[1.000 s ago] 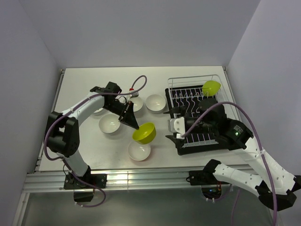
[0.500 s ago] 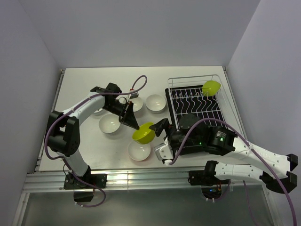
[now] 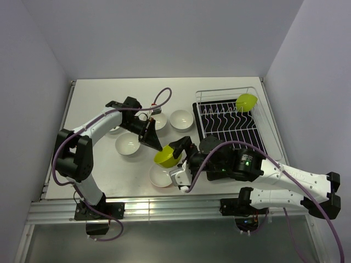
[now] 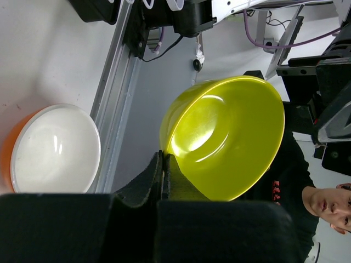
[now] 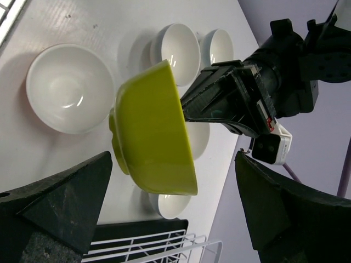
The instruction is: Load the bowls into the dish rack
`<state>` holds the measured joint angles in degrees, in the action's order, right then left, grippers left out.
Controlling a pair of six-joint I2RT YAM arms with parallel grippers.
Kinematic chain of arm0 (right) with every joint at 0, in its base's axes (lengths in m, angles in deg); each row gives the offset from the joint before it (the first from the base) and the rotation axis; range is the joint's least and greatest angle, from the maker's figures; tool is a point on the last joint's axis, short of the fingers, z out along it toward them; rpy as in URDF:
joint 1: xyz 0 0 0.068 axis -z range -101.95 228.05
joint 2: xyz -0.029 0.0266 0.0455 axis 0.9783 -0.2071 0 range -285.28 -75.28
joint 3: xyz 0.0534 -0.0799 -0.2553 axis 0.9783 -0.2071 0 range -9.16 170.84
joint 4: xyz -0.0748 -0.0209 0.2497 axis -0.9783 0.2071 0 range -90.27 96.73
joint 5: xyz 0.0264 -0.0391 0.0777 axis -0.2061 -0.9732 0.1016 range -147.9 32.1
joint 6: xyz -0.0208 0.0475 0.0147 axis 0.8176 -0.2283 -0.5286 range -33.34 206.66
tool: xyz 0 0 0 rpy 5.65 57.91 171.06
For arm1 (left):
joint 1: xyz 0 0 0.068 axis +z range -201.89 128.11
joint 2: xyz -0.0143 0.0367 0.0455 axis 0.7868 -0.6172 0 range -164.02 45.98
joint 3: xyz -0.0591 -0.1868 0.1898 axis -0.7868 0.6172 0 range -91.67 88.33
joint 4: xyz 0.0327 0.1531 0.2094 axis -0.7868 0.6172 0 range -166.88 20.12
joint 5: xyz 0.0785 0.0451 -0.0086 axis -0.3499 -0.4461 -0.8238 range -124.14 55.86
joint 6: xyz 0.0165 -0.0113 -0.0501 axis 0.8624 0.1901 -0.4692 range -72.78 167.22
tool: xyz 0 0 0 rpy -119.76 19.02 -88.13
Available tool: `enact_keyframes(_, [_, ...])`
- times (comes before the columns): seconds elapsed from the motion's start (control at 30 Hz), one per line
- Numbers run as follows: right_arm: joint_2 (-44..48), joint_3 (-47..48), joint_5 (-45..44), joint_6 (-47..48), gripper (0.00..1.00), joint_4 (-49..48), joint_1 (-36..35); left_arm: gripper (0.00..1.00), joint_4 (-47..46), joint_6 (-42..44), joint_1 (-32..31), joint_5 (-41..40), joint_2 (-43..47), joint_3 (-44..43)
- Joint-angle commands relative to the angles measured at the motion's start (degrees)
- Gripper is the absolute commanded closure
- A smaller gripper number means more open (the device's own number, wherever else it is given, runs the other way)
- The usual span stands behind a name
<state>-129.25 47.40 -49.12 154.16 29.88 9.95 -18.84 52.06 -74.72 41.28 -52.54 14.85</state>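
Note:
My left gripper point(image 3: 155, 143) is shut on the rim of a lime green bowl point(image 3: 166, 156) and holds it tilted above the table; the left wrist view shows the pinched rim point(image 4: 164, 156) and the bowl point(image 4: 225, 137). My right gripper point(image 3: 177, 161) is wide open, with the green bowl point(image 5: 151, 137) between its fingers point(image 5: 66, 203), apart from both. White bowls sit at the near middle point(image 3: 162, 175), left point(image 3: 128, 144) and far middle point(image 3: 181, 119). The near white bowl point(image 4: 55, 148) is orange on the outside. The dish rack point(image 3: 258, 118) holds a second green bowl point(image 3: 246, 101).
Two more white bowls point(image 3: 160, 123) point(image 3: 114, 129) are partly hidden behind the left arm. The aluminium rail point(image 3: 164, 205) runs along the table's front edge. Walls close in the left, back and right sides. The rack's corner shows in the right wrist view point(image 5: 153, 246).
My right arm has swung left from over the dish rack to the held green bowl, its open fingers now either side of it. The left arm and bowl have stayed still.

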Motion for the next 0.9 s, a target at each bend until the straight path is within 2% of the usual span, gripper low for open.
enact_keyframes(0.0, [0.45,-0.83,-2.36,0.96,0.00,-4.40,-0.72,1.00,0.49,0.43,0.15,3.95,0.61,0.00])
enact_keyframes(0.5, [1.33,-5.75,-5.26,5.35,0.01,-7.30,-2.48,1.00,-1.26,-1.50,0.24,5.35,0.96,0.79])
enact_keyframes(0.8, [0.80,-6.54,-7.46,6.06,0.15,-10.99,-2.74,1.00,-1.79,-2.38,0.42,6.15,0.87,1.14])
enact_keyframes(0.87, [0.63,-6.55,-7.46,6.32,0.24,-10.73,-2.74,1.00,-1.88,-2.29,0.42,6.06,0.96,1.23])
